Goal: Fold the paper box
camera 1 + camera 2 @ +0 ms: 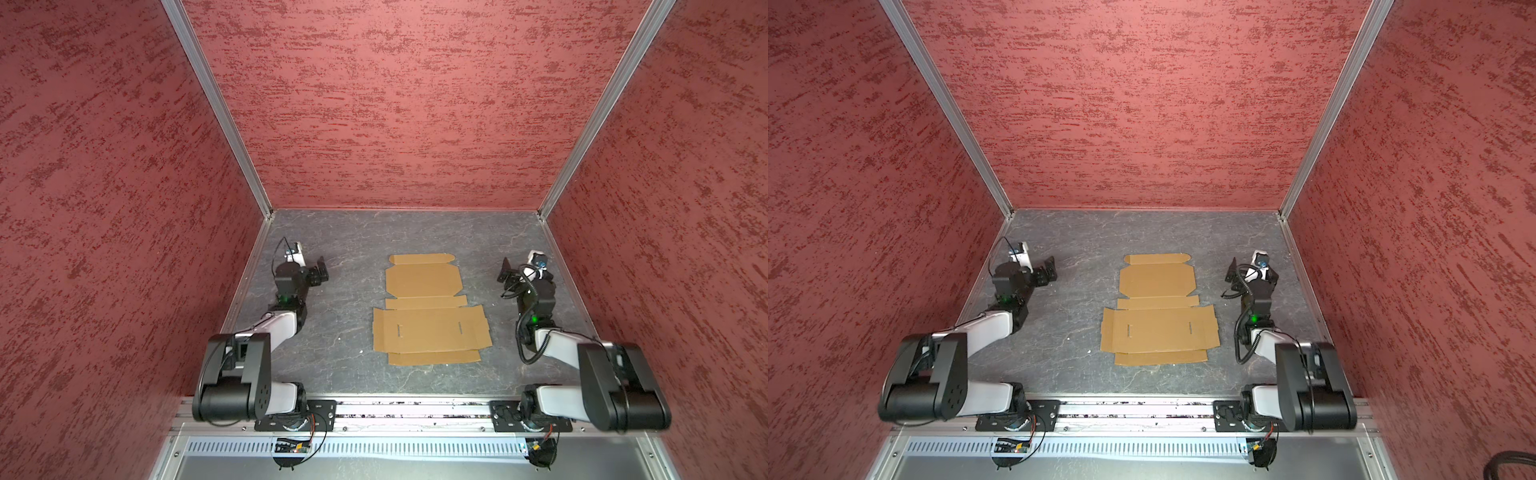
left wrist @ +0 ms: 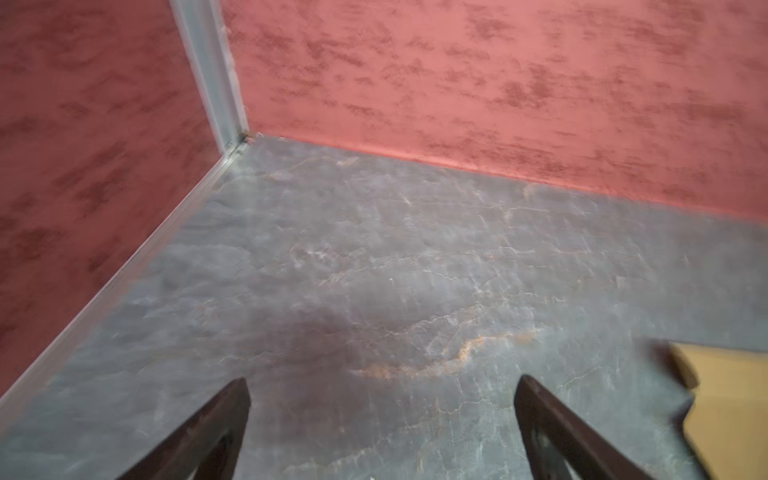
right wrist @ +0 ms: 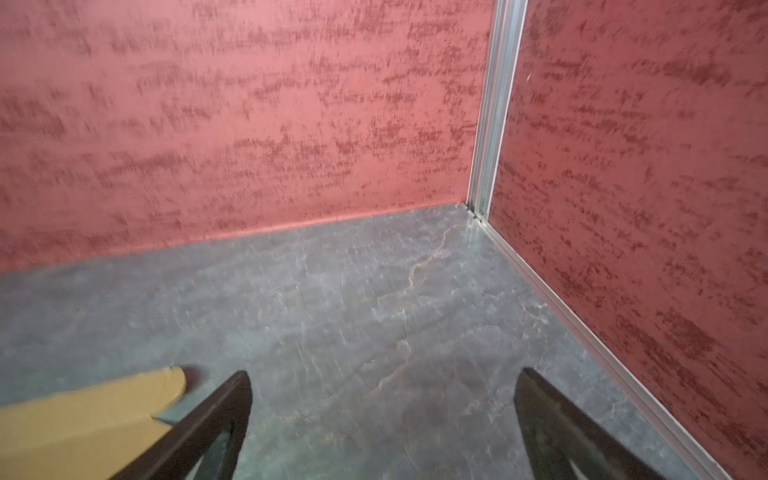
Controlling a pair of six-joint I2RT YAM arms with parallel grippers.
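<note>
The paper box lies flat and unfolded in the middle of the grey table, a brown cardboard sheet with flaps, tabs and two slots. My left gripper hovers to its left, well apart from it, open and empty. My right gripper hovers to its right, also open and empty. In the left wrist view the fingers stand wide over bare table, with a corner of the paper box at the frame's edge. The right wrist view shows a rounded flap of the paper box beside one finger.
Red textured walls close the table on three sides, with aluminium posts in the far corners. A metal rail carrying both arm bases runs along the front edge. The grey marbled table surrounds the cardboard.
</note>
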